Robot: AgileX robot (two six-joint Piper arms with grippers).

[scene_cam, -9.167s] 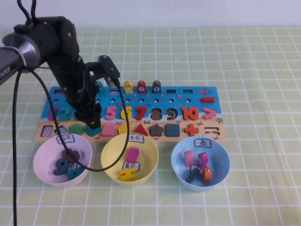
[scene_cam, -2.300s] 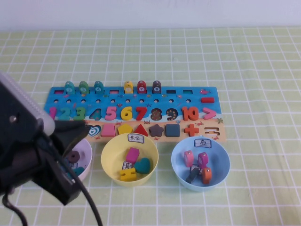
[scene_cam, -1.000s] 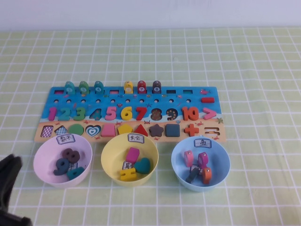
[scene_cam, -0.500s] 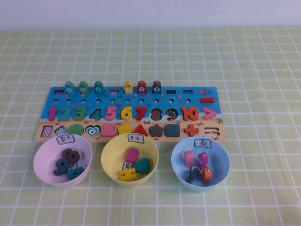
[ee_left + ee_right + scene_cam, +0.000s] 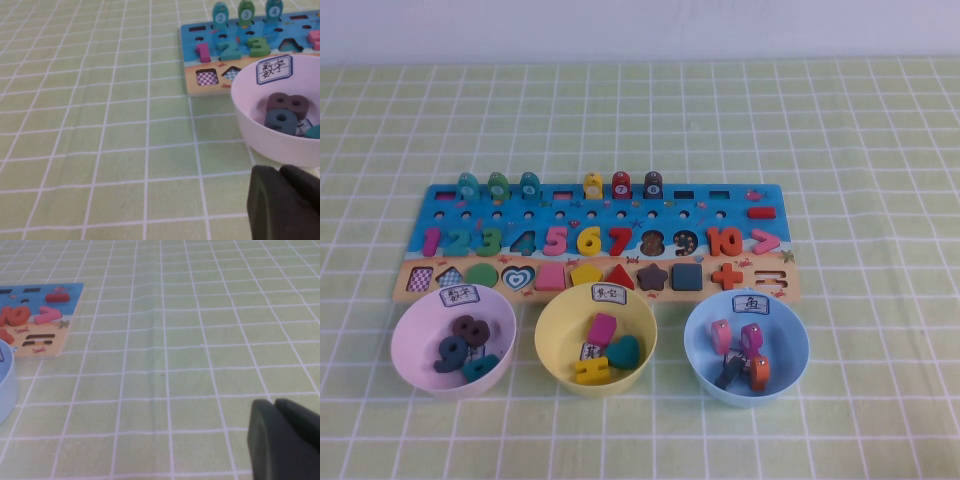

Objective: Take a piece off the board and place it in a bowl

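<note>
A: Off the near left corner of the green-checked bench (image 5: pixel 880 130) — item one, the left gripper (image 5: pixel 285 200): fingers pressed together, holding nothing, parked just short of the lilac-pink round bowl (image 5: pixel 260 125). It has withdrawn from over the board; a moment ago its arm still showed at the left edge of the high view, and now it is gone from there.

B: Item two, the right gripper (image 5: pixel 285 437)?

A: Fingers together too, empty, low over bare cloth, well apart from the long blue-and-tan puzzle board (image 5: pixel 595 245).

B: And the piece?

A: The small flat dark-teal heart-shaped block (image 5: pixel 623 350) lies inside the round pale-yellow bowl (image 5: pixel 552 318), beside a pink block and a yellow piece. Its heart-shaped recess on the tan strip stands vacant.

B: Meaning?

A: By my reckoning, the task is complete; nothing left to carry.
</note>
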